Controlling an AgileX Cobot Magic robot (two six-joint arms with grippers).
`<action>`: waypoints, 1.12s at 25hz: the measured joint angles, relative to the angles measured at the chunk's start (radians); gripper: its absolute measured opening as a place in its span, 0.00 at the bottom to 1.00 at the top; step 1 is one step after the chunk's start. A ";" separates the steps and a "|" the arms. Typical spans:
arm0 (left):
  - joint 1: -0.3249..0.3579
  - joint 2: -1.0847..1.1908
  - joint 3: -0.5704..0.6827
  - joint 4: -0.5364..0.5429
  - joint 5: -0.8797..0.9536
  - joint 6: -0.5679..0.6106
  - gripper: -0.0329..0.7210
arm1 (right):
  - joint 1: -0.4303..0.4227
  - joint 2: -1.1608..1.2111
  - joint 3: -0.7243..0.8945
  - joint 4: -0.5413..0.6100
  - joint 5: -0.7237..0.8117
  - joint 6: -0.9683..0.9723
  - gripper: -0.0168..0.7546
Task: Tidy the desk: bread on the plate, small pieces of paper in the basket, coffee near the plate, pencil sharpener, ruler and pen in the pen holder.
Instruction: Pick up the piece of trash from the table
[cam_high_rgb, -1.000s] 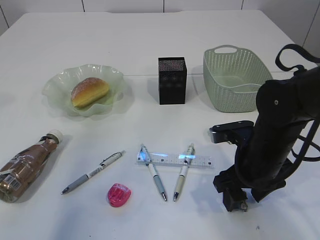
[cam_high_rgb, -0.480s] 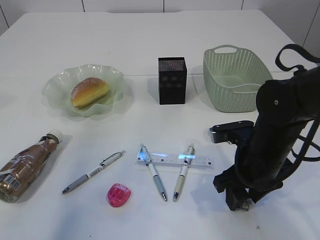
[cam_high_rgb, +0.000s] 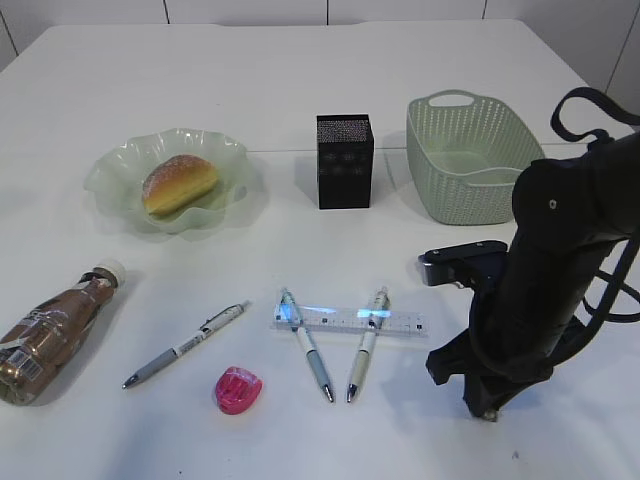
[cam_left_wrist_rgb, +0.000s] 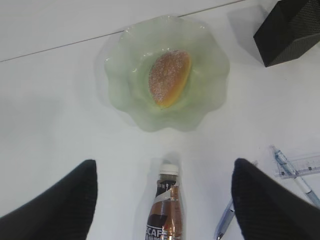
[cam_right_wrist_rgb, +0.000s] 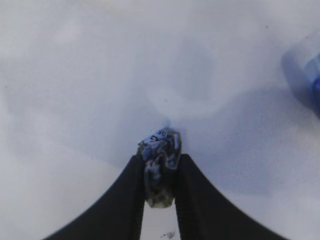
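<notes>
Where the right wrist view looks down between its own fingers, the right end effector (cam_right_wrist_rgb: 160, 187) is clamped on a small crumpled ball of printed paper (cam_right_wrist_rgb: 160, 165); the two dark fingers press its sides and the upper part of the ball sticks out beyond the tips. From the exterior view that end effector sits low over the white worktop (cam_high_rgb: 300, 70) at the front right, but only a bit of the paper shows there at the fingertips, so I cannot say whether the ball rests on the surface or is just off it.

The left end effector (cam_left_wrist_rgb: 162, 200) hangs with its fingers wide apart and nothing between them. Directly below the gap lies the coffee bottle (cam_left_wrist_rgb: 165, 210), on its side, white cap pointing toward the plate (cam_left_wrist_rgb: 210, 95). The bread (cam_left_wrist_rgb: 169, 77) lies in the middle of that ruffled green dish, beyond the bottle and well apart from the fingers.

Across the front of the worktop, the clear ruler (cam_high_rgb: 350, 320) rests on top of two pens (cam_high_rgb: 307, 345), crossing both. A third pen (cam_high_rgb: 185, 345) lies apart to their left, and a pink pencil sharpener (cam_high_rgb: 238, 390) sits just in front of it. The black pen holder (cam_high_rgb: 345, 160) stands upright at the back, and the sage-green basket (cam_high_rgb: 470, 160) is to its right, behind the right arm.
</notes>
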 joint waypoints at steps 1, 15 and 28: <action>0.000 0.000 0.000 -0.006 0.000 0.000 0.83 | 0.000 0.000 0.000 0.000 0.000 0.000 0.27; 0.000 0.000 0.000 -0.020 0.000 0.000 0.83 | 0.000 0.000 -0.008 0.000 0.099 0.002 0.07; 0.000 0.000 0.000 -0.021 0.000 0.000 0.83 | 0.000 0.000 -0.254 -0.016 0.310 0.046 0.06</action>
